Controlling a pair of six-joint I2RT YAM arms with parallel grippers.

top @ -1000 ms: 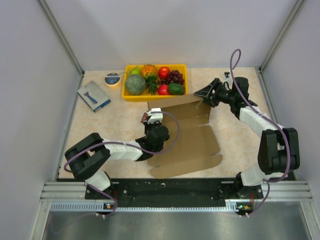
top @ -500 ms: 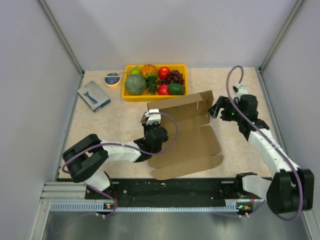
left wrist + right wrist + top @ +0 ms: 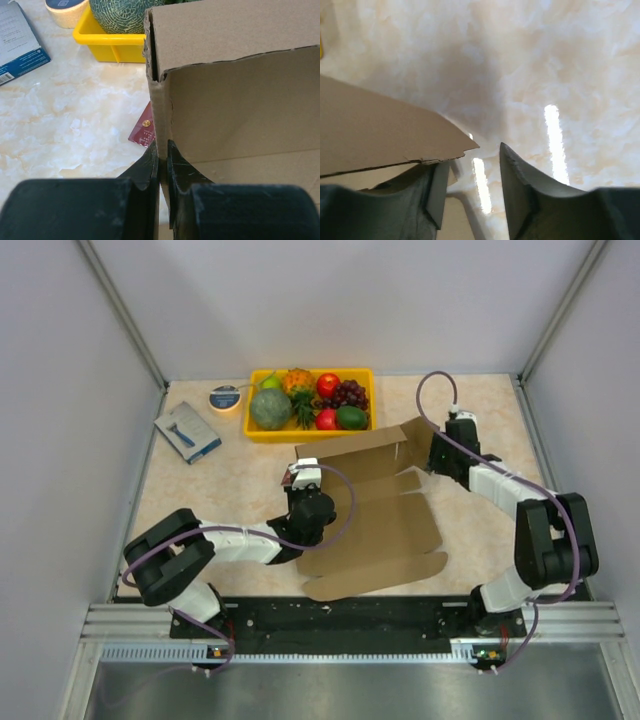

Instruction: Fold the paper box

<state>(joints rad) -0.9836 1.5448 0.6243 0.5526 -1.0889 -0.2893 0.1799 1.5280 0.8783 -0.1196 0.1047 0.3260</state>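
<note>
The paper box is a brown cardboard sheet lying partly folded mid-table, with its back wall and left wall raised. My left gripper is shut on the left wall; in the left wrist view the black jaws pinch that wall's edge below the box corner. My right gripper sits just right of the raised right flap. In the right wrist view that gripper is open, and the flap lies over its left finger without being clamped.
A yellow tray of fruit stands right behind the box and shows ahead in the left wrist view. A blue-and-grey packet and a tape roll lie at the far left. A small red card lies beside the left wall.
My right gripper left the back-right flap, pulled back to the right, and now sits close against that flap with its jaws narrower. The left gripper kept its grip and did not move.
</note>
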